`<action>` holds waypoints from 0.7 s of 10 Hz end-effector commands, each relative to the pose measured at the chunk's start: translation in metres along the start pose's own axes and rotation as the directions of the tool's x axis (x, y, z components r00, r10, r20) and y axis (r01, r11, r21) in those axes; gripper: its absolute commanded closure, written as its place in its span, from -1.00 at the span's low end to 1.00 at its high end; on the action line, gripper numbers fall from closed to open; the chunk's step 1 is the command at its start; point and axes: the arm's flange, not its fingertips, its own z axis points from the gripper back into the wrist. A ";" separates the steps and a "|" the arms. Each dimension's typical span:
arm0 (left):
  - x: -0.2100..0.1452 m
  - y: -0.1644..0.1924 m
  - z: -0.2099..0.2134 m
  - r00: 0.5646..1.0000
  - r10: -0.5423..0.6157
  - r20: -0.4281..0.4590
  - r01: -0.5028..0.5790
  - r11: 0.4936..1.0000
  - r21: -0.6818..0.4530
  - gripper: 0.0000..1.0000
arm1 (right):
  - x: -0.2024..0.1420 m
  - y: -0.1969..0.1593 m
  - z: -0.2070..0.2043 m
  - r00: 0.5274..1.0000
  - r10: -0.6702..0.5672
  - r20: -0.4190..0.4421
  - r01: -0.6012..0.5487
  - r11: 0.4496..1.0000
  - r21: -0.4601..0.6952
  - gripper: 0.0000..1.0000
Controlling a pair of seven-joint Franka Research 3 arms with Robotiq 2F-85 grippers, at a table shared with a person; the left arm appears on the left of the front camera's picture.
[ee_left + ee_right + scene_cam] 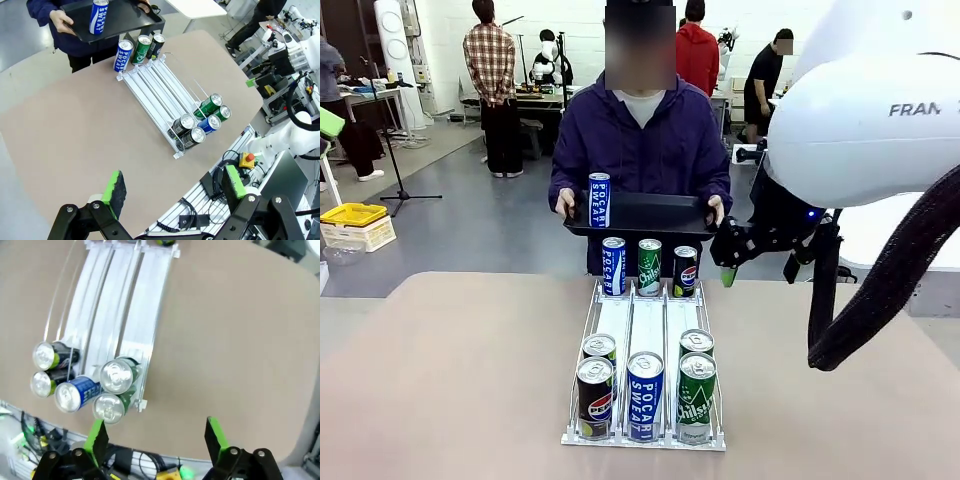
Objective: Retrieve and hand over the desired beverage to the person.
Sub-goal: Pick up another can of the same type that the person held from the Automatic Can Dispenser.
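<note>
The person (640,130) in a dark purple jacket stands at the table's far side, holding a black tray (655,214) with both hands. A blue Pocari Sweat can (599,199) stands upright on the tray's left part. A white wire rack (647,322) lies on the table. At its far end stand a Pocari can (613,266), a green can (649,266) and a Pepsi can (685,271). Several more cans (645,394) stand at its near end. My right gripper (155,436) hangs open to the right of the rack. My left gripper (174,185) is open and high over the table's edge.
My bulky right arm (880,130) takes up the right of the front view. Bare tan tabletop (450,380) lies on both sides of the rack. Cables and an emergency-stop box (247,160) sit below the table's edge. Other people and benches stand far behind.
</note>
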 end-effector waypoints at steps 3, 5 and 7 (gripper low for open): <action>0.000 0.000 0.001 1.000 -0.005 0.009 0.005 1.000 -0.019 -1.00 | 0.000 0.000 0.000 1.000 0.000 0.000 0.000 1.000 0.000 -1.00; 0.000 0.000 0.001 1.000 -0.005 0.009 0.005 1.000 -0.019 -1.00 | 0.000 0.000 0.000 1.000 0.000 0.000 0.000 1.000 0.000 -1.00; 0.000 0.000 0.001 1.000 -0.005 0.009 0.005 1.000 -0.019 -1.00 | 0.000 0.000 0.000 1.000 0.000 0.000 0.000 1.000 0.000 -1.00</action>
